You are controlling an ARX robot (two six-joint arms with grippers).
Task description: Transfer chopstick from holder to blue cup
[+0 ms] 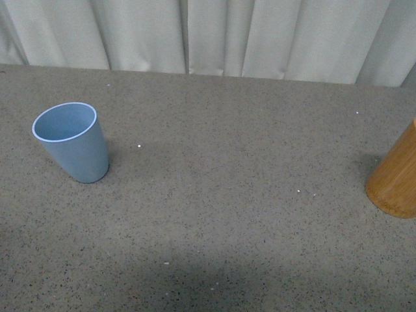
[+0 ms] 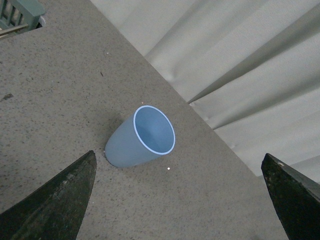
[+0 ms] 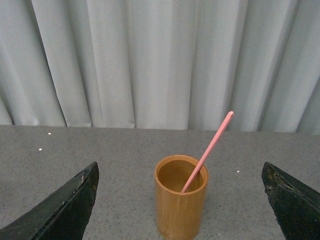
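The light-blue cup [image 1: 73,142] stands empty at the left of the grey table; it also shows in the left wrist view [image 2: 141,137]. The orange-brown holder [image 1: 396,179] stands at the right edge of the front view, cut off by the frame. In the right wrist view the holder [image 3: 180,205] stands upright with one salmon-pink chopstick [image 3: 208,150] leaning out of it. My left gripper [image 2: 182,200] is open, short of the cup. My right gripper [image 3: 182,200] is open, with the holder between its fingers in view. Neither arm shows in the front view.
A pale curtain [image 1: 208,36] hangs along the table's far edge. A grey-green slatted object [image 2: 20,12] sits at a table corner in the left wrist view. The speckled grey table [image 1: 227,214] stretches between cup and holder.
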